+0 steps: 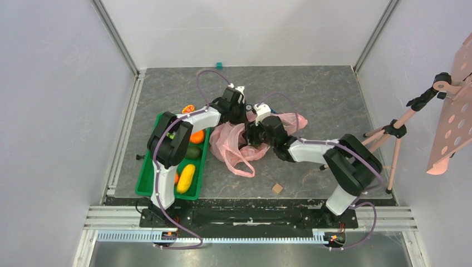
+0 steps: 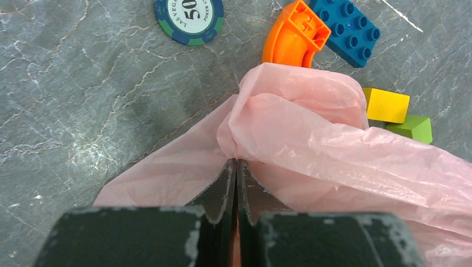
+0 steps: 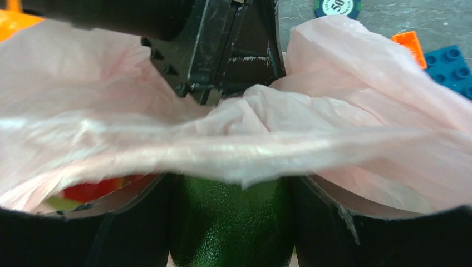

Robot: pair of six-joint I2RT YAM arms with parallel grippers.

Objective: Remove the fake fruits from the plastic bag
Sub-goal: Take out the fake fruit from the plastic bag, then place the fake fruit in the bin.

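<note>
The pink plastic bag [image 1: 236, 146] lies crumpled mid-table beside the tray. My left gripper [image 2: 236, 167] is shut, pinching a fold of the bag [image 2: 311, 128]; in the top view it [image 1: 240, 114] is at the bag's far edge. My right gripper [image 3: 231, 189] reaches under the bag's film [image 3: 334, 128] and is shut on a dark green pebbly avocado [image 3: 231, 222]. In the top view the right gripper [image 1: 253, 139] is at the bag's middle. A red fake fruit [image 3: 92, 190] shows inside the bag to the left of my right fingers. The mango-like fruit is hidden.
A green tray [image 1: 146, 172] at the left holds an orange ball [image 1: 197, 137], a yellow fruit [image 1: 186, 178] and a dark green one [image 1: 193, 152]. A poker chip [image 2: 189, 19], an orange block [image 2: 292, 36], a blue brick [image 2: 348, 28] and yellow [image 2: 387, 105] and green [image 2: 414, 128] blocks lie beyond the bag. A tripod [image 1: 389, 133] stands at the right.
</note>
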